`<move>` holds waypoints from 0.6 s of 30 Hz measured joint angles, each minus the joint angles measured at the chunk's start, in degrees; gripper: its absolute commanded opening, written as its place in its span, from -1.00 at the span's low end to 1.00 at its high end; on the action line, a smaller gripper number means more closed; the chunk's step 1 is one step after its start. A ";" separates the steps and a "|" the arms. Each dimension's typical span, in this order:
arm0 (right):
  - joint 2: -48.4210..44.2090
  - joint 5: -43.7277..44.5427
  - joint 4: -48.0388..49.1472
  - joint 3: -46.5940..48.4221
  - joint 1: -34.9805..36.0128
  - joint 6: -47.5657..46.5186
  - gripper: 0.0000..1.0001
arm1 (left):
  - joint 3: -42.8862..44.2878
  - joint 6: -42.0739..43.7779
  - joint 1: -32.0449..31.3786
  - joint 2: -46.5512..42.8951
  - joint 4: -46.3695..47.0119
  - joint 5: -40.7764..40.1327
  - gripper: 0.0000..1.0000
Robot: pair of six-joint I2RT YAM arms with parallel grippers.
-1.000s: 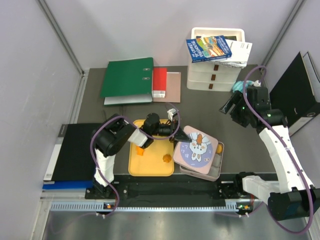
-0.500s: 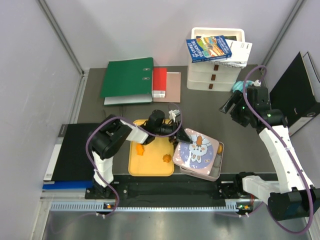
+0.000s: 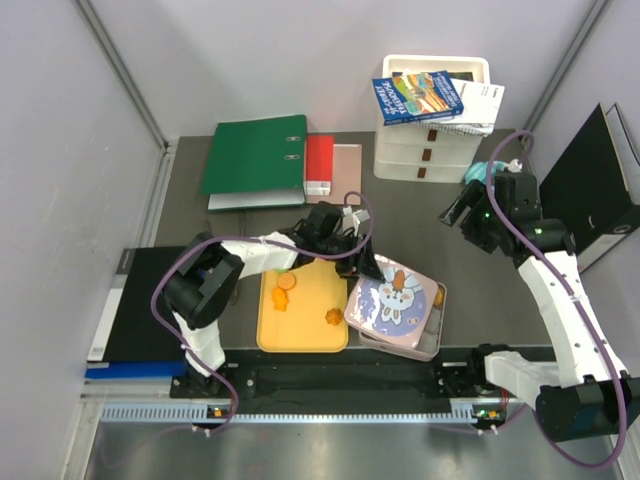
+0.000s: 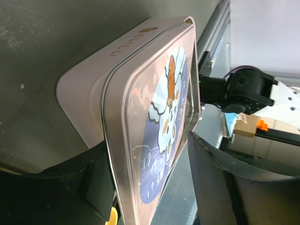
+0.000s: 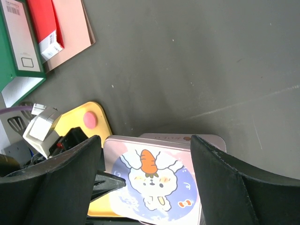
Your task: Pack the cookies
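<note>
L gripper (image 3: 356,256) wider; cookies (image 3: 286,283) orange, round

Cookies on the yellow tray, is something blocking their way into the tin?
Yes. The bunny lid lies crooked over the tin, covering most of it, right of the cookies. The open left claw straddles its edge.

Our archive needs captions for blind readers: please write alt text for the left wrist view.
A rabbit-and-carrot printed lid lies askew on a pale pink tin, its near edge between the open fingers of the left tool. Dark tabletop fills the left of the background.
</note>
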 measured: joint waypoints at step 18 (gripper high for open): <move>-1.25 -0.17 0.72 -0.61 0.00 -0.02 0.52 | 5.09 11.13 -0.59 -2.21 -18.29 -10.58 0.34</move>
